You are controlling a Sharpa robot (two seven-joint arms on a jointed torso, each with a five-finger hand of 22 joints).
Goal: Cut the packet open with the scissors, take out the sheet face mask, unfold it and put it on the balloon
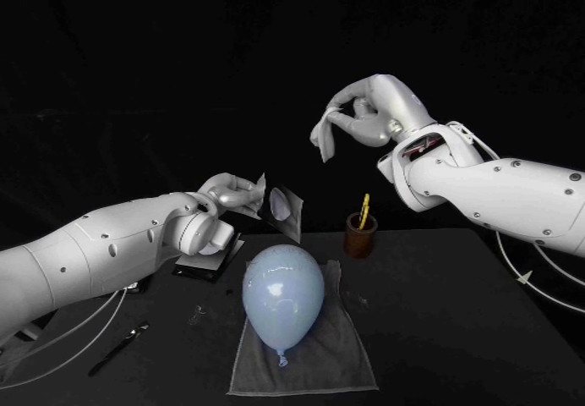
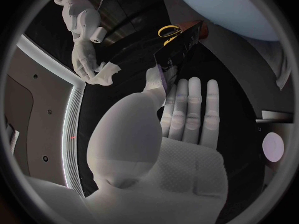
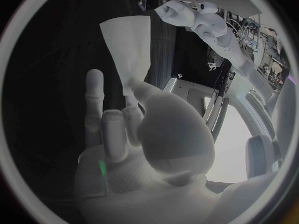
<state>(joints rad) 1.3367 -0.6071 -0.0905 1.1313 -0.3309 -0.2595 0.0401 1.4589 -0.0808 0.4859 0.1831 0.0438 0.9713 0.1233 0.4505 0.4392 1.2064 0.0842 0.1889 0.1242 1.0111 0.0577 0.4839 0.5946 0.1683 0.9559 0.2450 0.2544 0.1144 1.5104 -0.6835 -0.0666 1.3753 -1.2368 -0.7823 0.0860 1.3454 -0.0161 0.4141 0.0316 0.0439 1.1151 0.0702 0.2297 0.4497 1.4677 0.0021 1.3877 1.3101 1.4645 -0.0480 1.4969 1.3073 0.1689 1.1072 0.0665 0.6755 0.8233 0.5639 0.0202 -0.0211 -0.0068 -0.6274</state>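
Observation:
My right hand [image 1: 362, 114] is raised high over the table's back and pinches the folded white sheet mask [image 1: 325, 137], which hangs below it. In the right wrist view the mask [image 3: 127, 42] stands up from between the thumb and fingers of that hand [image 3: 137, 129]. My left hand [image 1: 231, 194] holds the dark opened packet [image 1: 284, 211] in the air, left of the cup. The left wrist view shows the packet [image 2: 181, 50] against the fingers [image 2: 190, 109]. A pale blue balloon [image 1: 283, 292] lies on a grey towel [image 1: 327, 365]. The yellow-handled scissors [image 1: 363, 207] stand in a brown cup [image 1: 361, 237].
A dark flat box [image 1: 201, 264] lies under my left wrist. A black pen-like tool [image 1: 118, 346] rests near the front left, beside a loose cable. The cup stands just behind the balloon's right side.

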